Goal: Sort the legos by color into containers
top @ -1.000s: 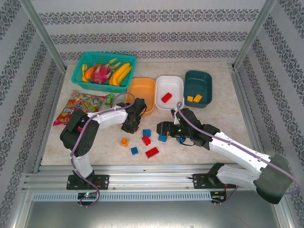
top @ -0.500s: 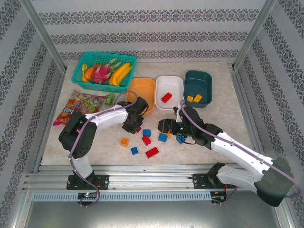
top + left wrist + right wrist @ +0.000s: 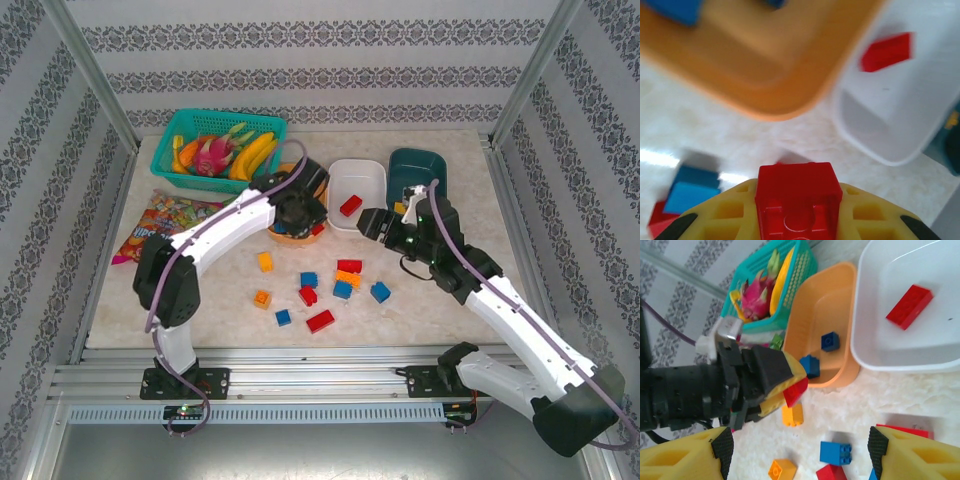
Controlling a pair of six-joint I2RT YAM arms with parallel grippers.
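Now left gripper (image 3: 799, 222) pinches a red lego (image 3: 796, 187) near the orange tray (image 3: 765, 95) — right gripper (image 3: 800, 446) spread wide.

The orange tray (image 3: 815, 315) is barred along its left side by the left arm (image 3: 235, 225). Its near right corner is blocked by the left gripper (image 3: 789, 388), closed on a red brick (image 3: 796, 192). The white tray (image 3: 360, 170) is overhung at its near right corner by the right gripper (image 3: 372, 222), whose fingers are spread wide. The dark teal tray (image 3: 425, 165) is crossed on its near side by the right arm (image 3: 450, 255). Mid-table passage is cluttered by loose bricks (image 3: 342, 290). Bare table (image 3: 470, 200) is found right of the teal tray and at the near left.
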